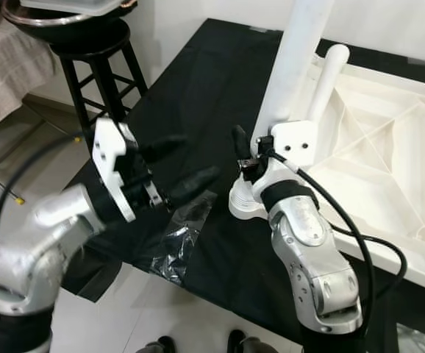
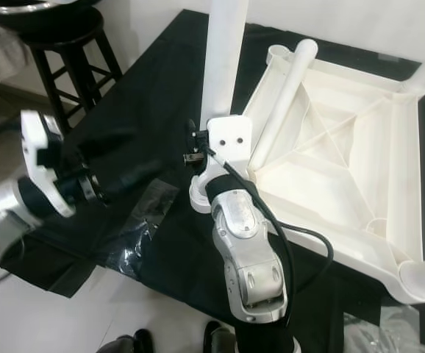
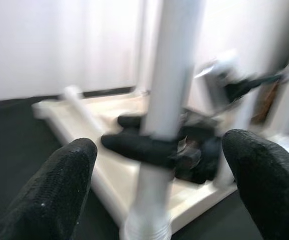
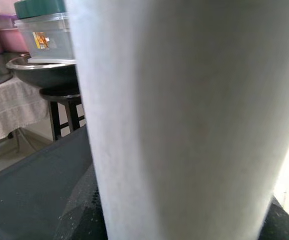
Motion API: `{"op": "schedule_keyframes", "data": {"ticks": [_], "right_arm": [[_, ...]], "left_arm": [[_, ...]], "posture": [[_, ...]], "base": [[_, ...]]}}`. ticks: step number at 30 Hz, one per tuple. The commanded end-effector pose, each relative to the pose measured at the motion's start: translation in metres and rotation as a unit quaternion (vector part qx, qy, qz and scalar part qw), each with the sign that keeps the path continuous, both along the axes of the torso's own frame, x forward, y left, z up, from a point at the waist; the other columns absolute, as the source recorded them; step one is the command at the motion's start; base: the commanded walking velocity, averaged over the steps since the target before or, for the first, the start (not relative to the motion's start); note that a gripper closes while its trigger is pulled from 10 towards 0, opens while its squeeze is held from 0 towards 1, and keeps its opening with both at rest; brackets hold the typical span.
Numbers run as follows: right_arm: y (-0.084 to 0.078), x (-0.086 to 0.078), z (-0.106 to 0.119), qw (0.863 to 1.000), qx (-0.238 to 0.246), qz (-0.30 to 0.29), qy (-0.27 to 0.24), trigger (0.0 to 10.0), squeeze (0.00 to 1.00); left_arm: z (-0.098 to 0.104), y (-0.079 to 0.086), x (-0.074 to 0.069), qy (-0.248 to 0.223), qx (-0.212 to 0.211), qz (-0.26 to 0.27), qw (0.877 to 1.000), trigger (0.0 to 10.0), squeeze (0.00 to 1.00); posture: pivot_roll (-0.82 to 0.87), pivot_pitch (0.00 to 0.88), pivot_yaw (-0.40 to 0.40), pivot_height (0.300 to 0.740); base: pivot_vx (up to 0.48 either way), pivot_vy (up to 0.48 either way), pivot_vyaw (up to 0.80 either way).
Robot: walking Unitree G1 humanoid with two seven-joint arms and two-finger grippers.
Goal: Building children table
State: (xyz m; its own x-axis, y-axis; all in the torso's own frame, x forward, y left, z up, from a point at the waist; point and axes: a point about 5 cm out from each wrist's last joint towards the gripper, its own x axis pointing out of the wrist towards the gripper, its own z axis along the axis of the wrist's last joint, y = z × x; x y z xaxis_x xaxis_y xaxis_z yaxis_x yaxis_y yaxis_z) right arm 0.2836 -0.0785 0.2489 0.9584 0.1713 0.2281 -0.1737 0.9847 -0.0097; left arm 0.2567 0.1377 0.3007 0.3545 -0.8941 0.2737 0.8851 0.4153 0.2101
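While right gripper [image 1: 243,158] clamps table leg [image 1: 290,66], stool [image 1: 98,62] (black) nearby.

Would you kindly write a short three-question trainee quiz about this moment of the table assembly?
1. True or false: the right gripper is shut on the upright white leg.
2. How do the left gripper's fingers stand? A) open, holding nothing B) shut on the leg C) shut on the plastic bag
3. What dark cover lies under the upturned white tabletop?

Key: 1 true; 2 A; 3 a black cloth.
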Motion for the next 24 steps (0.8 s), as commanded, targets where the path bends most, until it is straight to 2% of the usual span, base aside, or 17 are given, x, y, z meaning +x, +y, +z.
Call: {"op": "schedule_keyframes", "data": {"ticks": [1,5,6,7,8,9,15,17,21,24], "right_arm": [[-0.008,0.008,-0.079,0.977,-0.026,-0.029,0.211,10.0,0.00],[-0.007,0.009,-0.078,0.977,-0.027,-0.029,0.210,10.0,0.00],[-0.007,0.011,-0.077,0.978,-0.030,-0.028,0.207,10.0,0.00],[-0.004,0.013,-0.075,0.979,-0.039,-0.018,0.201,10.0,0.00],[-0.004,0.013,-0.075,0.979,-0.039,-0.018,0.201,10.0,0.00],[-0.003,0.014,-0.074,0.979,-0.042,-0.012,0.199,10.0,0.00],[0.004,0.016,-0.073,0.979,-0.046,0.010,0.196,10.0,0.00],[0.009,0.017,-0.073,0.979,-0.045,0.024,0.196,10.0,0.00],[0.011,0.017,-0.072,0.979,-0.045,0.027,0.195,10.0,0.00],[0.014,0.017,-0.070,0.980,-0.043,0.034,0.193,10.0,0.00]], "left_arm": [[0.014,0.001,0.000,0.002,0.006,-0.056,0.998,10.0,0.00],[0.023,0.002,0.001,-0.002,0.004,-0.074,0.997,10.0,0.00],[0.032,0.000,0.003,0.004,0.008,-0.103,0.995,10.0,0.00],[0.049,-0.005,0.005,0.022,0.020,-0.168,0.985,10.0,0.89],[0.049,-0.005,0.005,0.022,0.020,-0.168,0.985,10.0,0.89],[0.058,-0.008,0.005,0.028,0.025,-0.196,0.980,10.0,1.00],[0.075,-0.021,0.012,0.025,0.046,-0.229,0.972,10.0,1.00],[0.086,-0.031,0.017,0.026,0.058,-0.250,0.966,10.0,1.00],[0.090,-0.035,0.021,0.032,0.064,-0.256,0.964,10.0,1.00],[0.088,-0.043,0.028,0.031,0.089,-0.245,0.965,10.0,1.00]], "posture": [[-0.05,0.275,0.018,0.740],[-0.05,0.275,0.018,0.740],[-0.05,0.269,0.021,0.740],[-0.05,0.265,0.023,0.740],[-0.05,0.265,0.023,0.740],[-0.05,0.261,0.024,0.740],[-0.05,0.250,0.027,0.740],[-0.05,0.243,0.032,0.740],[-0.05,0.243,0.033,0.740],[-0.05,0.239,0.040,0.740]], "base": [[0.000,0.000,0.00],[0.000,0.000,0.00],[0.000,0.000,0.00],[0.000,0.000,0.00],[0.000,0.000,0.00],[0.000,0.000,0.00],[0.000,0.000,0.00],[0.000,0.000,0.00],[0.000,0.000,0.00],[0.000,0.000,0.00]]}}
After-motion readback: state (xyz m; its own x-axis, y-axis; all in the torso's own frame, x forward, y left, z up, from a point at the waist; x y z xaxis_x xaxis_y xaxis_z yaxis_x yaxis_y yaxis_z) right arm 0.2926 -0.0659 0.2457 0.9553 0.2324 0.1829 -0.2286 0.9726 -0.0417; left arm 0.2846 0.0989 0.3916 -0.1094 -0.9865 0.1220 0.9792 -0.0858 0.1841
